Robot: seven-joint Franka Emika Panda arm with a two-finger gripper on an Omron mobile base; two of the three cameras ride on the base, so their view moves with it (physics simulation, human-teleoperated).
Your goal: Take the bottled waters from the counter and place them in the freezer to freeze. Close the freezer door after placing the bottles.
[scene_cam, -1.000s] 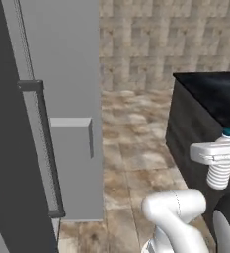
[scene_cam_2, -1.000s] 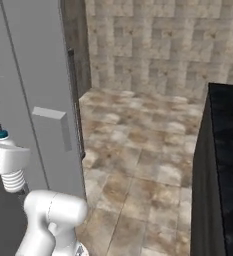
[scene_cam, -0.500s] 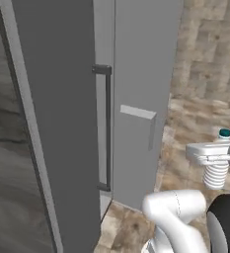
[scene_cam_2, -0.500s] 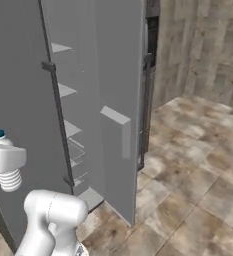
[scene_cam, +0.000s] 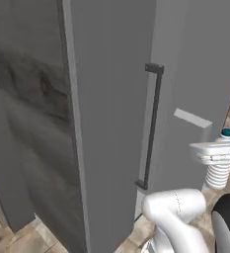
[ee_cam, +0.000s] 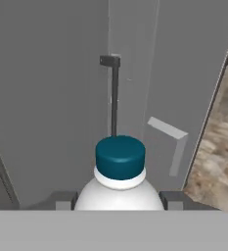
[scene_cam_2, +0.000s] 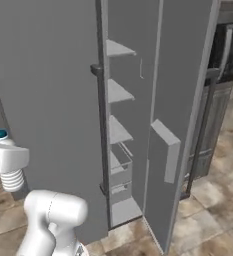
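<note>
While your pincer (ee_cam: 116, 206) was clamped on the bottled water (ee_cam: 119, 171), you needed to swing toward the freezer shelves (scene_cam_2: 119, 90) at 2 o'clock, clearing the freezer door (scene_cam_2: 48, 100).

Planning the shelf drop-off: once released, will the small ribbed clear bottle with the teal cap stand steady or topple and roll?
The small ribbed clear plastic bottle with teal cap looks tall and narrow, so it may tip if set down tilted. Its round body would probably roll once fallen. The ribs should help the gripper hold it.

Open freezer door (scene_cam_2: 63, 100) stands before shelves (scene_cam_2: 119, 92)
</note>
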